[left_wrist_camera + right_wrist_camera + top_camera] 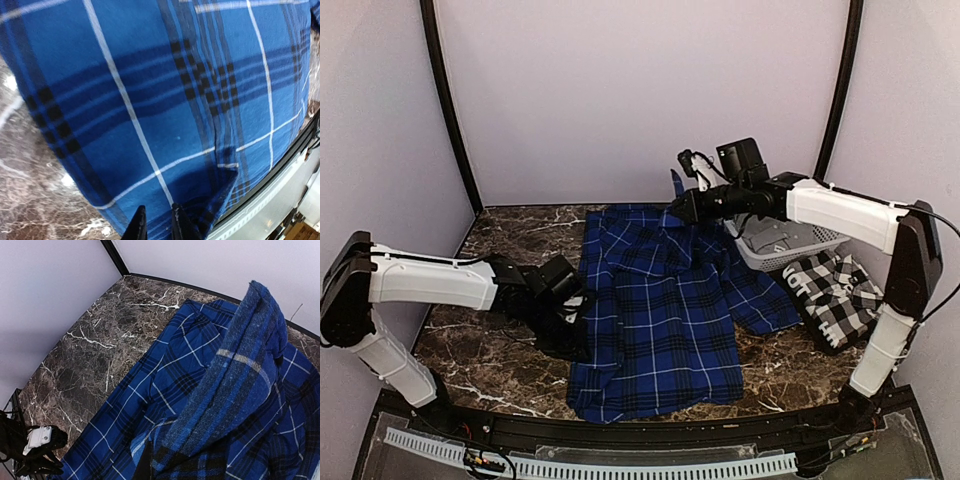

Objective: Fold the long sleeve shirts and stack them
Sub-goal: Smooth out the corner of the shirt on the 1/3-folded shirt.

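The blue plaid shirt [660, 320] is lying spread under the left gripper [157, 227]; whether its nearly joined fingers are pinching cloth cannot be told. The shirt's far edge is being pinched up by the right gripper [682, 208]. Right of it, the check shirt [835, 290] is lying folded; the blue plaid one is not folded yet.
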`<action>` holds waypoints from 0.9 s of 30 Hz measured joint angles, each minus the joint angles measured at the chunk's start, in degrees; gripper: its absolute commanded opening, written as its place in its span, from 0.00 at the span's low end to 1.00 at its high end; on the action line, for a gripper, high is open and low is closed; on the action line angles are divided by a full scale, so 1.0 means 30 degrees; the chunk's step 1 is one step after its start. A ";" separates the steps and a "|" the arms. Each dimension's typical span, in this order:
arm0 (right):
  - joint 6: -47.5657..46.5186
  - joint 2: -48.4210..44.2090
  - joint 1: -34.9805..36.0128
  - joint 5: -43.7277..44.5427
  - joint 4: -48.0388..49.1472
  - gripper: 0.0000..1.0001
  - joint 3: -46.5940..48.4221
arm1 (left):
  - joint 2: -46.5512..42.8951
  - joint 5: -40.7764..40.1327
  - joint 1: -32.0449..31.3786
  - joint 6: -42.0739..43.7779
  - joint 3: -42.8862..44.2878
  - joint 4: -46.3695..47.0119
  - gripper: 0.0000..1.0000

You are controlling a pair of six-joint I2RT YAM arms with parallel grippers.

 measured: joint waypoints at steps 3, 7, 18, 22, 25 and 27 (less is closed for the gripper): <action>0.0007 0.0539 0.0357 -0.0058 0.0175 0.00 -0.0007 | 0.0517 0.0466 -0.0670 0.0306 0.0138 -0.0189 0.13; 0.0080 0.1209 0.0612 -0.0182 0.0284 0.00 -0.0044 | 0.0962 0.1559 -0.1384 0.0670 0.0233 -0.0204 0.12; 0.0372 0.1778 0.0685 -0.0401 0.0510 0.00 -0.0044 | 0.1836 0.5829 -0.2455 0.1297 0.0000 0.1472 0.20; 0.0379 0.1778 0.0685 -0.0393 0.0546 0.00 -0.0044 | 0.2798 0.6798 -0.2492 0.1290 -0.0525 0.2164 0.24; 0.0408 0.1778 0.0685 -0.0393 0.0561 0.00 -0.0066 | 0.3293 0.7198 -0.2492 0.1290 -0.0590 0.2339 0.25; 0.0444 0.1778 0.0685 -0.0401 0.0590 0.00 -0.0131 | 0.3410 0.7337 -0.2492 0.1290 -0.0590 0.2477 0.27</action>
